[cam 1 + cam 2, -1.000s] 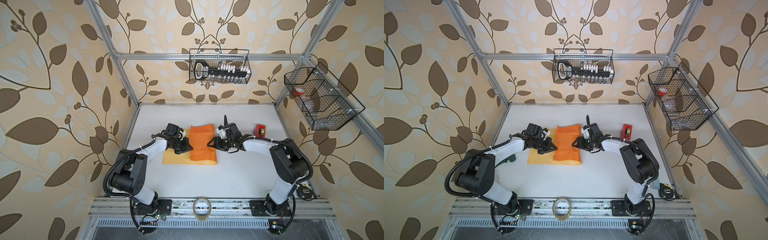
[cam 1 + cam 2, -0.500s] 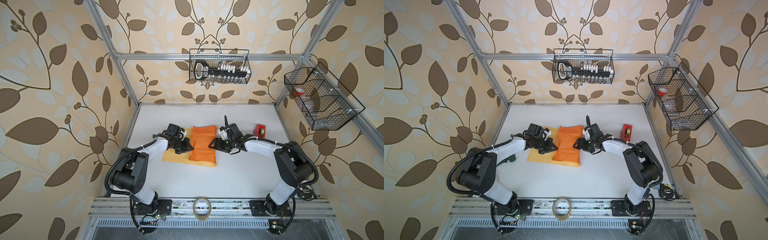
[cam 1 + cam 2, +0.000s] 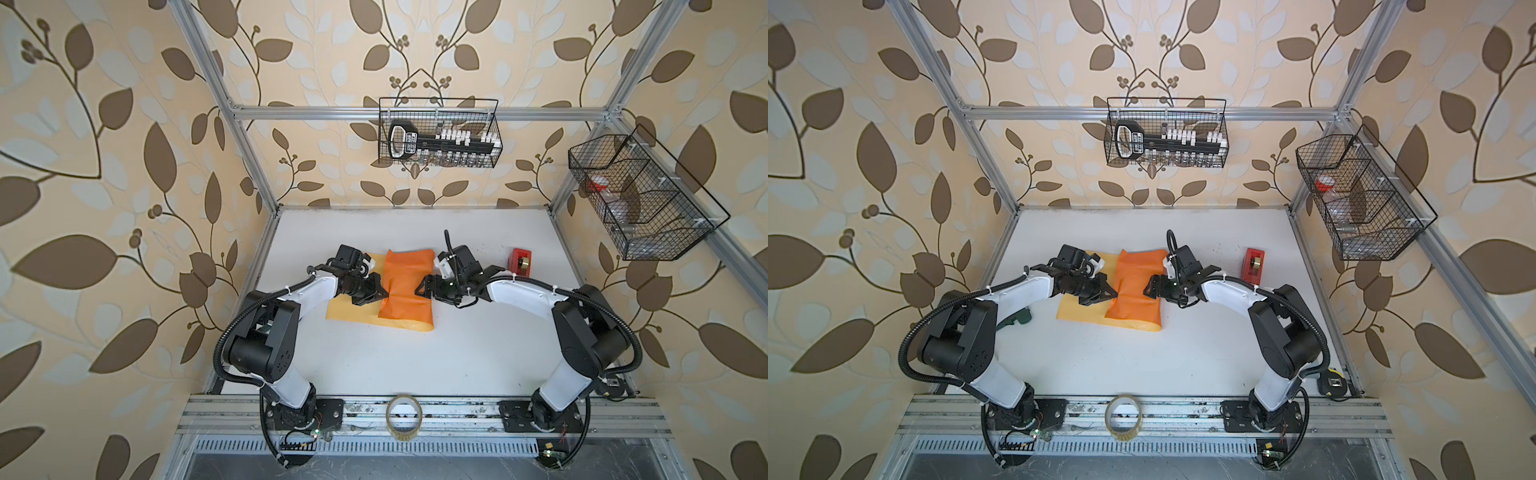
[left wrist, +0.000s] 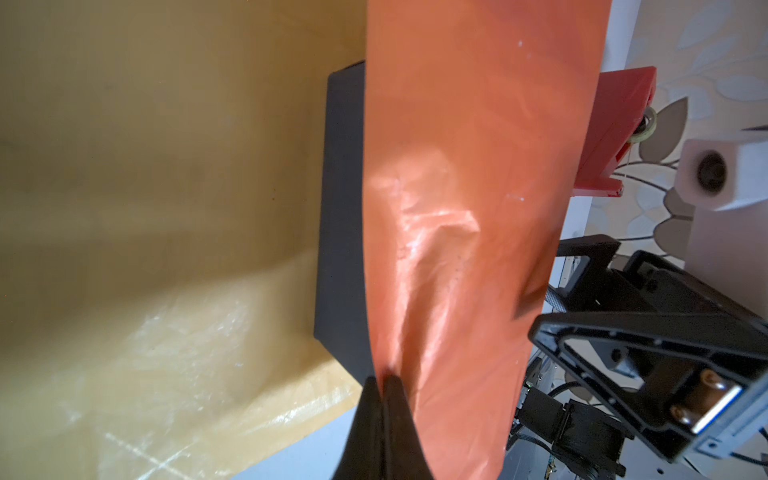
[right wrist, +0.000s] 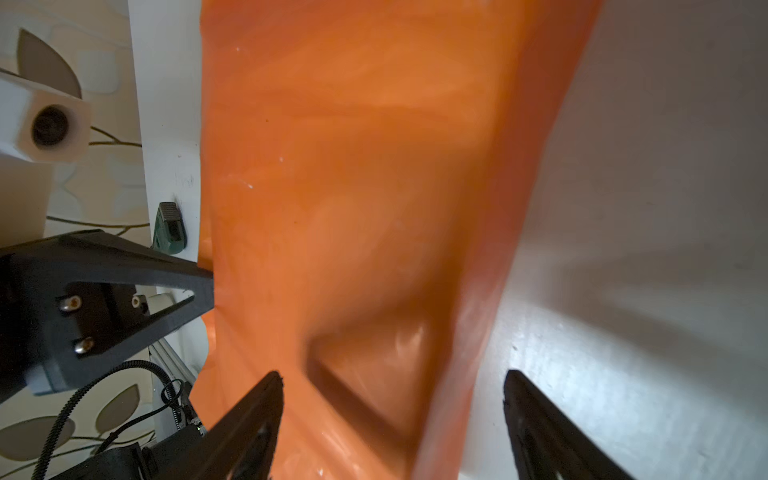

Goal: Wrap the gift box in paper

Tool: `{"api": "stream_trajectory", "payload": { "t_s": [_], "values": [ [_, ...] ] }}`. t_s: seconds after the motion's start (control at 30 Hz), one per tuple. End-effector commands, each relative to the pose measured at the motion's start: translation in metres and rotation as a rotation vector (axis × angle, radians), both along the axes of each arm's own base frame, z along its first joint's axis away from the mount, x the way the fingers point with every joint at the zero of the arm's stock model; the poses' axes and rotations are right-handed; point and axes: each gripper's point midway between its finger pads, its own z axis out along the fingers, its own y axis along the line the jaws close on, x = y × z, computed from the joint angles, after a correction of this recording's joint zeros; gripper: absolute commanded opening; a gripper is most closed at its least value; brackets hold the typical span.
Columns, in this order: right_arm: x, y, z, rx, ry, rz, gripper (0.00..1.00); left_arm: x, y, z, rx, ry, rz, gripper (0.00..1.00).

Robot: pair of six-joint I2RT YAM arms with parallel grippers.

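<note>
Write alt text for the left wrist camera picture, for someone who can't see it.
The left tool is shut on the edge of the paper, whose orange face is folded over a dark box. The paper's tan face lies flat beside the box, and a red tape dispenser stands beyond the orange fold.

walls: beige leaf wallpaper (image 3: 104, 124) | frame: aluminium rails (image 3: 316, 112) | tabletop (image 3: 415, 357): white (faintly scuffed, perhaps) | light: diffuse

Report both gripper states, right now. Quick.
Left gripper: shut, pinching the edge of the paper.
Right gripper: open, jaws spread either side of the paper's folded edge, gripping nothing.
</note>
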Motion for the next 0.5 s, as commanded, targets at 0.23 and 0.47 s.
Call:
{"api": "stream_trajectory", "payload": {
  "t_s": [0.23,0.47],
  "values": [
    [0.014,0.006,-0.026,-0.035,0.035,-0.037,0.83,-0.009,0.019,-0.037,0.164,0.054,0.013,0.00],
    [0.027,0.006,-0.019,-0.007,0.027,-0.059,0.84,-0.010,0.021,-0.036,0.169,0.046,0.014,0.00]
  ]
}}
